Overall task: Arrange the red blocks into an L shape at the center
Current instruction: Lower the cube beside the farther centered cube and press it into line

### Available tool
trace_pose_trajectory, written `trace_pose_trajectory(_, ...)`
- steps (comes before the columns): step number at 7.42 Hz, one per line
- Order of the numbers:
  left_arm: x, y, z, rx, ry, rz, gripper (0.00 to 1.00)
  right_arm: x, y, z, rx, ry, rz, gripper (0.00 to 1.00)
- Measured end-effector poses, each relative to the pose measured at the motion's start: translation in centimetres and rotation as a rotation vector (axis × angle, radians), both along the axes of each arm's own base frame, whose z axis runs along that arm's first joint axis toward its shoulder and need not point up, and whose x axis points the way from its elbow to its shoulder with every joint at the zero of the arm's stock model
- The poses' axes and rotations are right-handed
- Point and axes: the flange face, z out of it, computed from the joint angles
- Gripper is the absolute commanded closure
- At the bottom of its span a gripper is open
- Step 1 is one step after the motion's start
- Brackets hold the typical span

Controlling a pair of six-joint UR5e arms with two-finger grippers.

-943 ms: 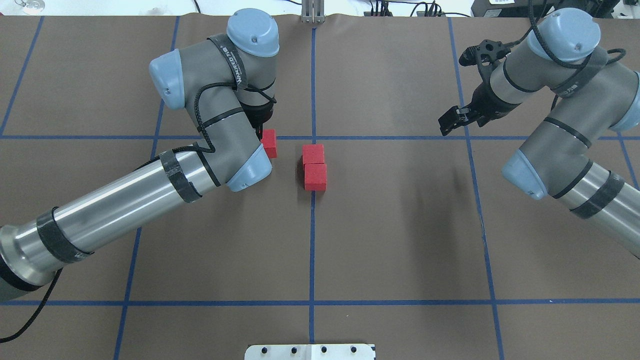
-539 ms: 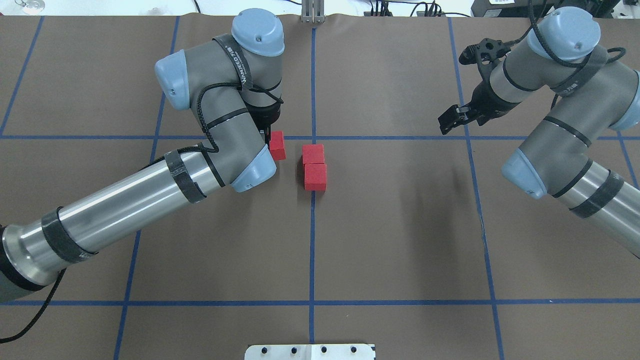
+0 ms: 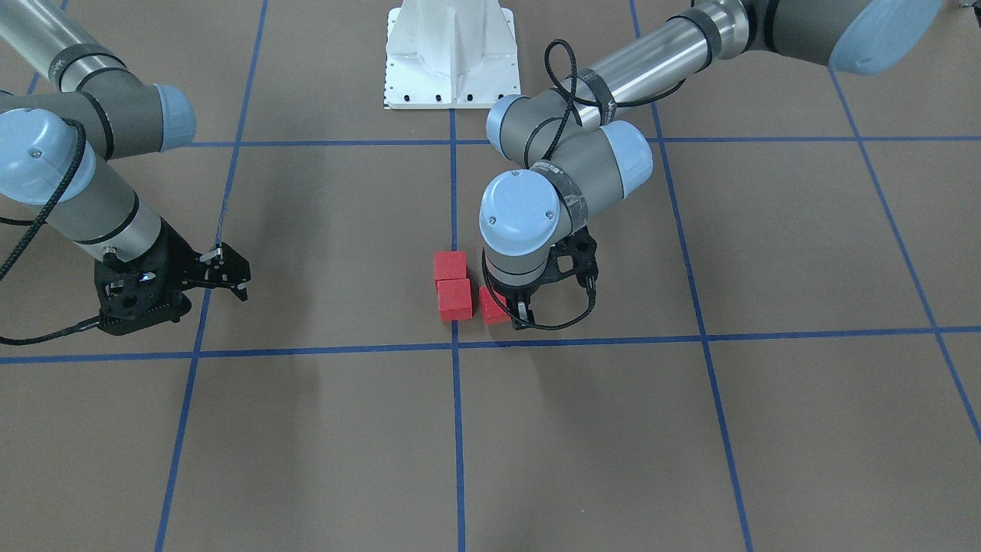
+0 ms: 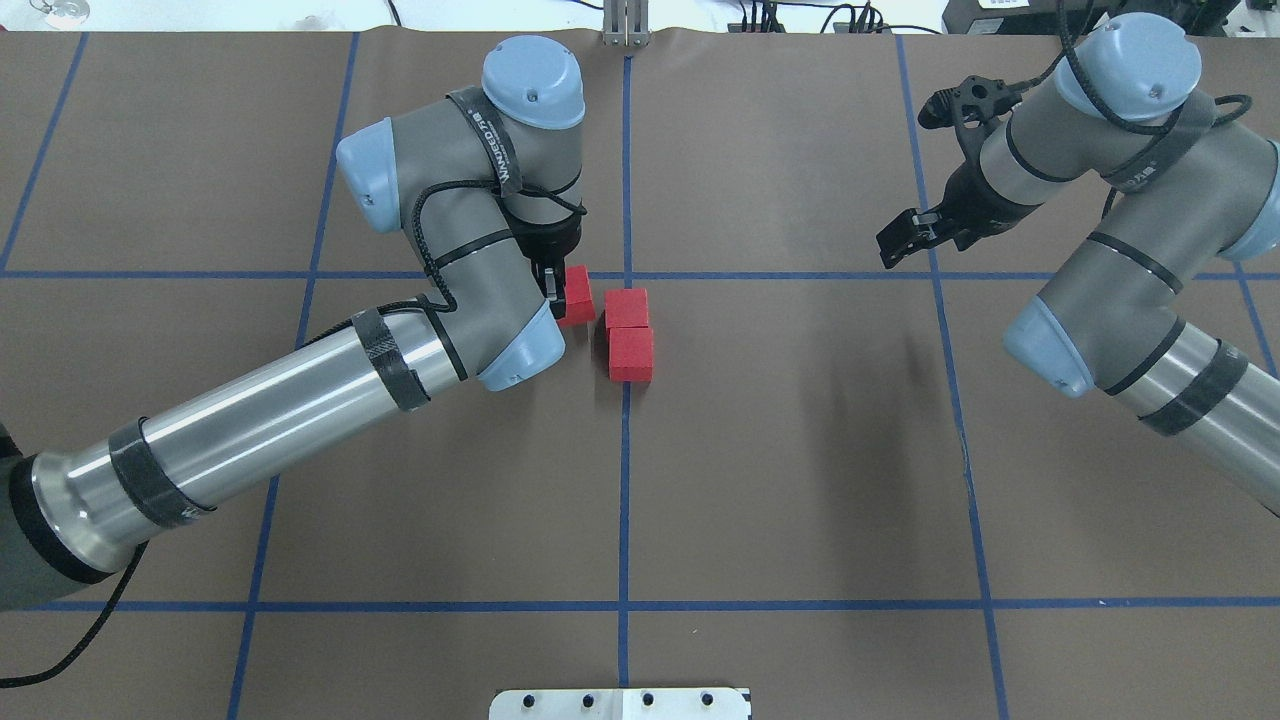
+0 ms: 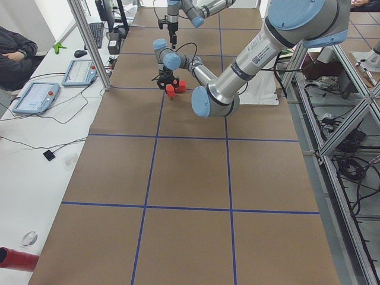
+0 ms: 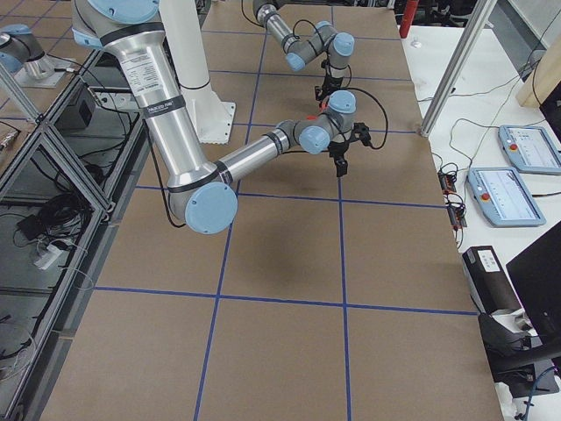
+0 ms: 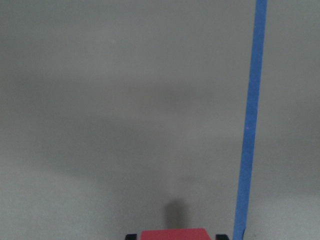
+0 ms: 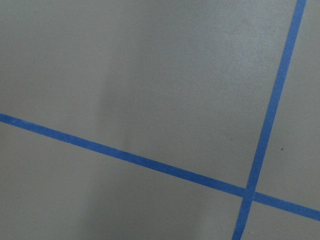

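Pair of red blocks (image 4: 630, 352) lies touching, just on the robot's side of the center (image 4: 627, 275); the third red block (image 4: 579, 298) sits just beside it, clamped in the left gripper (image 4: 570, 293). The right gripper (image 4: 905, 240) hangs well apart, jaws parted, holding nothing

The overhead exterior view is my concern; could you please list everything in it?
placed red blocks: two, red, touching, on the centre line below the crossing.
held red block: one, red, left of that pair.
tape lines: several, blue, gridding the surface.
surface: one, brown, the whole table.
base plate: one, white, bottom edge.
arms: two, grey and silver, entering from either side.
left tool: one, black, shut on the held red block.
right tool: one, black, open, upper right.
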Motion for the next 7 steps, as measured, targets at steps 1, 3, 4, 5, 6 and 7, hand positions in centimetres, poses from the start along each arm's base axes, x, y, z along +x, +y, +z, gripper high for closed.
trace_pose_trajectory(1,0.5,0.4,-0.2,0.002,0.001,0.005,1.0,0.0,0.0,0.0,0.0,0.0,0.0,0.01)
trace_pose_trajectory(3,1.1,0.9,-0.7,0.009,0.0,0.011,1.0,0.1,0.0,0.0,-0.001,0.0,0.002,0.01)
trace_pose_trajectory(4,1.1,0.8,-1.1,0.018,-0.009,0.004,1.0,0.1,0.0,0.0,-0.001,0.0,0.002,0.01)
trace_pose_trajectory(5,1.0,0.7,-1.4,0.026,-0.028,-0.007,1.0,0.1,-0.1,0.0,-0.003,0.001,0.003,0.01)
trace_pose_trajectory(6,0.9,0.6,-1.5,0.029,-0.052,-0.018,1.0,0.1,-0.1,0.2,-0.006,0.003,0.003,0.01)
trace_pose_trajectory(7,0.8,0.4,-1.7,0.03,-0.076,-0.027,1.0,0.1,-0.1,0.3,-0.009,0.006,0.003,0.01)
